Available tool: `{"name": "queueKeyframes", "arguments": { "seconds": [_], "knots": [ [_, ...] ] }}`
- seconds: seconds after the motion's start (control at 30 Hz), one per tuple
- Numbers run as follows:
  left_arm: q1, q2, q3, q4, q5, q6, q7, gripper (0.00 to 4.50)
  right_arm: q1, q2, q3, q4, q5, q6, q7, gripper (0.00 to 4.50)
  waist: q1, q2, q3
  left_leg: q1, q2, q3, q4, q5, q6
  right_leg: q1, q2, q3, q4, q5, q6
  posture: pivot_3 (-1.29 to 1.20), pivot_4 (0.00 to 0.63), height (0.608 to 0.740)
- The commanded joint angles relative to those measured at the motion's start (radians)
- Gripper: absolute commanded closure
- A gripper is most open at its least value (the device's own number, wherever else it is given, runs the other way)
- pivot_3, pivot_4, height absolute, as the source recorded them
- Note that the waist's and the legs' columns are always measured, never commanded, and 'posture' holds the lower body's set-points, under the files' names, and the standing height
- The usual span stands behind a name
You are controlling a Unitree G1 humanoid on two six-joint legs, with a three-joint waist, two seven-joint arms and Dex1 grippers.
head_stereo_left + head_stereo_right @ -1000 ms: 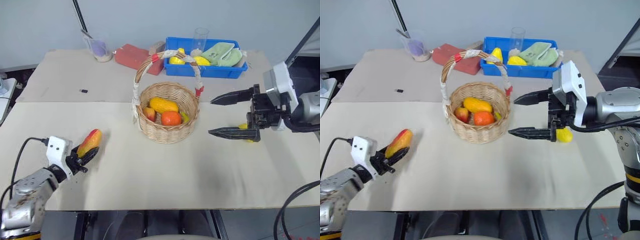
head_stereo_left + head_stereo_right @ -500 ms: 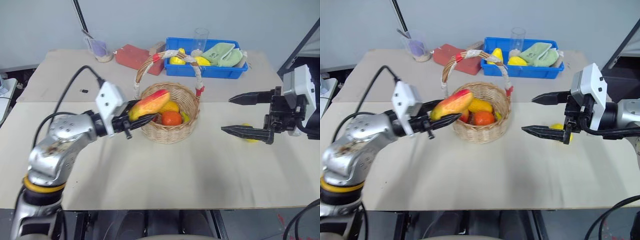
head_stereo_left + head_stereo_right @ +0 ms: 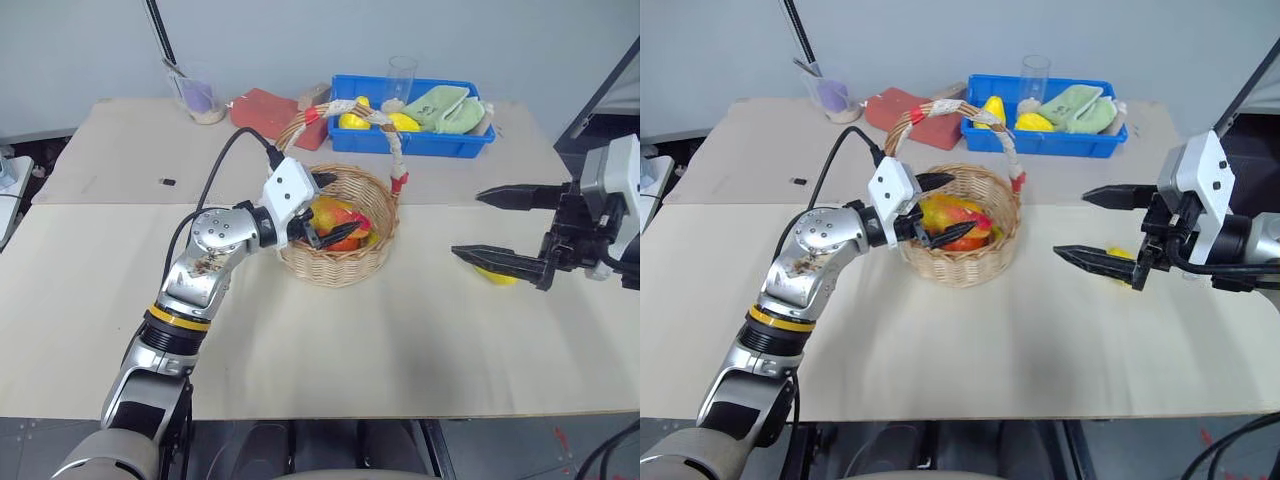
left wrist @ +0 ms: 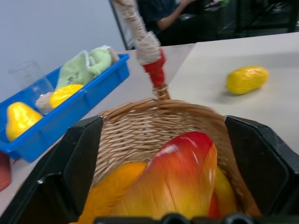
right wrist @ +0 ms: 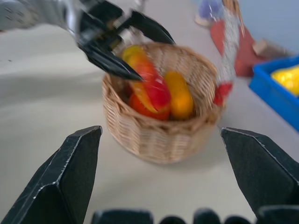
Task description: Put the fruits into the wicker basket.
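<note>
The left gripper [image 3: 335, 207] hangs over the wicker basket [image 3: 340, 262], fingers spread, and the elongated yellow-and-red fruit [image 5: 148, 86] lies inside on the other fruit, so this drop looks done. The small yellow fruit [image 3: 494, 273] sits on the surface [image 3: 330, 350], just under the right gripper [image 3: 498, 224], whose fingers are wide and empty; next it must lower and close on it.

A round wicker basket [image 5: 161, 119] holding a yellow-and-red fruit [image 5: 145, 79] sits on a pale table [image 5: 42, 126], with the left gripper [image 5: 135, 49] spread above it.
</note>
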Motion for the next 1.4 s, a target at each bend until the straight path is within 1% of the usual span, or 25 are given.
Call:
{"name": "queueKeyframes", "arguments": {
  "seconds": [0.03, 0.1, 0.13, 0.27, 0.33, 0.43, 0.57, 0.67, 0.77, 0.8, 0.87, 0.9, 1.0, 1.07, 1.13, 1.2, 1.23, 1.3, 1.4],
  "knots": [
    [0.019, 0.049, 0.034, -0.101, -0.052, 0.013, -0.081, 0.03, 0.023, -0.026, 0.066, 0.125, -0.182, -0.100, -0.057, 0.00, 0.000, 0.000, 0.000, 0.000, 0.000, 0.001, 0.000, 0.000, 0.000, 0.000, 0.000, 0.001, 0.000, 0.000, 0.000, 0.00, 0.150, 0.740],
    [0.044, 0.091, 0.042, -0.165, -0.095, 0.041, -0.136, 0.03, 0.025, -0.034, 0.150, 0.230, -0.298, -0.163, -0.081, 0.00, -0.001, 0.000, 0.000, 0.001, 0.000, 0.001, 0.000, 0.000, 0.000, 0.000, 0.000, 0.001, 0.000, 0.000, 0.000, 0.00, 0.150, 0.740],
    [0.053, 0.108, 0.045, -0.190, -0.112, 0.054, -0.157, 0.03, 0.019, -0.030, 0.178, 0.271, -0.331, -0.187, -0.083, 0.00, -0.003, 0.000, 0.000, 0.001, 0.000, 0.001, 0.000, 0.000, 0.000, 0.000, 0.000, 0.001, 0.000, 0.000, 0.000, 0.00, 0.150, 0.740],
    [0.083, 0.173, 0.061, -0.274, -0.177, 0.107, -0.227, 0.03, -0.052, 0.011, 0.268, 0.430, -0.403, -0.233, -0.076, 0.00, -0.003, 0.001, 0.000, 0.001, 0.000, 0.002, 0.000, 0.000, 0.000, -0.001, 0.001, 0.001, 0.000, 0.000, 0.000, 0.00, 0.150, 0.740],
    [0.098, 0.209, 0.073, -0.317, -0.212, 0.129, -0.264, 0.03, -0.098, 0.037, 0.327, 0.568, -0.463, -0.276, -0.076, 0.00, -0.006, 0.001, 0.000, 0.001, 0.001, 0.002, 0.000, 0.000, 0.000, -0.001, 0.001, 0.002, 0.000, 0.000, 0.000, 0.00, 0.150, 0.740],
    [0.109, 0.229, 0.088, -0.348, -0.248, 0.146, -0.283, 0.03, -0.145, 0.066, 0.362, 0.699, -0.504, -0.345, -0.053, 0.00, -0.008, 0.001, 0.000, 0.001, 0.001, 0.002, -0.001, 0.000, 0.000, 0.000, 0.001, 0.002, -0.001, 0.000, 0.000, 0.00, 0.150, 0.740],
    [0.114, 0.240, 0.097, -0.360, -0.264, 0.157, -0.291, 0.03, -0.192, 0.096, 0.368, 0.788, -0.509, -0.352, -0.020, 0.00, -0.005, 0.002, 0.000, 0.001, 0.000, 0.002, 0.000, 0.000, 0.000, 0.000, 0.001, 0.002, -0.001, 0.000, 0.000, 0.00, 0.150, 0.740],
    [0.115, 0.246, 0.115, -0.376, -0.306, 0.183, -0.299, 0.00, -0.207, 0.112, 0.364, 0.813, -0.502, -0.350, 0.001, 0.84, -0.005, 0.002, 0.000, 0.001, 0.000, 0.002, 0.000, 0.000, 0.000, 0.000, 0.001, 0.002, -0.001, 0.000, 0.000, 0.00, 0.150, 0.740],
    [0.122, 0.251, 0.136, -0.385, -0.352, 0.198, -0.317, 0.00, -0.208, 0.115, 0.362, 0.812, -0.504, -0.349, 0.014, 1.83, -0.006, 0.002, 0.000, 0.001, 0.001, 0.002, 0.000, 0.000, 0.000, 0.000, 0.001, 0.002, 0.000, 0.000, 0.000, 0.00, 0.150, 0.740],
    [0.123, 0.250, 0.143, -0.386, -0.367, 0.203, -0.323, 0.00, -0.207, 0.115, 0.361, 0.810, -0.504, -0.347, 0.017, 2.22, -0.006, 0.002, 0.000, 0.001, 0.001, 0.002, 0.000, 0.000, 0.000, 0.000, 0.001, 0.002, 0.000, 0.000, 0.000, 0.00, 0.150, 0.740],
    [0.121, 0.252, 0.149, -0.388, -0.390, 0.216, -0.330, 0.00, -0.198, 0.113, 0.359, 0.793, -0.499, -0.343, 0.030, 2.84, -0.005, 0.002, 0.000, 0.001, 0.001, 0.002, 0.000, 0.000, 0.000, 0.000, 0.001, 0.002, 0.000, 0.000, 0.000, 0.00, 0.150, 0.740],
    [0.120, 0.252, 0.150, -0.389, -0.395, 0.218, -0.331, 0.00, -0.195, 0.112, 0.356, 0.784, -0.497, -0.342, 0.034, 3.01, -0.005, 0.002, 0.000, 0.001, 0.001, 0.002, 0.000, 0.000, 0.000, 0.000, 0.001, 0.002, 0.000, 0.000, 0.000, 0.00, 0.150, 0.740],
    [0.126, 0.263, 0.184, -0.387, -0.423, 0.224, -0.334, 0.00, -0.169, 0.087, 0.307, 0.656, -0.445, -0.316, 0.068, 3.04, -0.005, 0.002, 0.000, 0.001, 0.001, 0.002, 0.000, 0.000, 0.000, -0.001, 0.001, 0.002, 0.000, 0.000, 0.000, 0.00, 0.150, 0.740],
    [0.153, 0.302, 0.223, -0.382, -0.427, 0.231, -0.338, 0.00, -0.133, 0.052, 0.254, 0.483, -0.368, -0.228, 0.109, 3.04, -0.005, 0.004, 0.001, 0.001, 0.001, 0.002, 0.000, 0.000, 0.000, -0.001, 0.001, 0.002, 0.000, 0.000, 0.000, 0.00, 0.150, 0.740],
    [0.195, 0.344, 0.253, -0.373, -0.401, 0.216, -0.344, 0.00, -0.096, 0.022, 0.208, 0.292, -0.277, -0.120, 0.137, 3.04, -0.010, 0.006, 0.002, 0.001, 0.001, 0.001, -0.001, 0.000, 0.000, -0.001, 0.001, 0.002, 0.001, 0.000, 0.000, 0.00, 0.150, 0.740],
    [0.244, 0.382, 0.287, -0.374, -0.388, 0.211, -0.339, 0.00, -0.096, 0.018, 0.175, 0.117, -0.170, -0.001, 0.121, 3.05, -0.014, 0.006, 0.002, 0.001, 0.002, 0.001, -0.001, 0.000, 0.000, -0.002, 0.002, 0.002, 0.001, 0.000, 0.000, 0.00, 0.150, 0.740],
    [0.267, 0.397, 0.302, -0.378, -0.388, 0.213, -0.336, 0.00, -0.106, 0.027, 0.168, 0.052, -0.126, 0.046, 0.101, 3.05, -0.015, 0.006, 0.002, 0.002, 0.003, 0.000, -0.001, 0.000, 0.000, -0.001, 0.002, 0.002, 0.001, 0.000, 0.000, 0.00, 0.150, 0.740],
    [0.324, 0.430, 0.336, -0.390, -0.382, 0.213, -0.334, 0.00, -0.182, 0.088, 0.212, -0.054, -0.064, 0.118, 0.030, 3.05, -0.017, 0.006, 0.002, 0.002, 0.003, -0.001, -0.001, 0.000, 0.000, -0.001, 0.002, 0.001, 0.000, 0.000, 0.000, 0.00, 0.150, 0.740],
    [0.361, 0.448, 0.360, -0.407, -0.388, 0.222, -0.316, 0.00, -0.316, 0.190, 0.303, -0.065, -0.058, 0.177, -0.061, 3.05, -0.022, 0.005, 0.002, 0.002, 0.003, -0.001, -0.002, 0.000, 0.000, 0.000, 0.002, 0.001, 0.001, 0.000, 0.000, 0.00, 0.150, 0.740]
  ]
}}
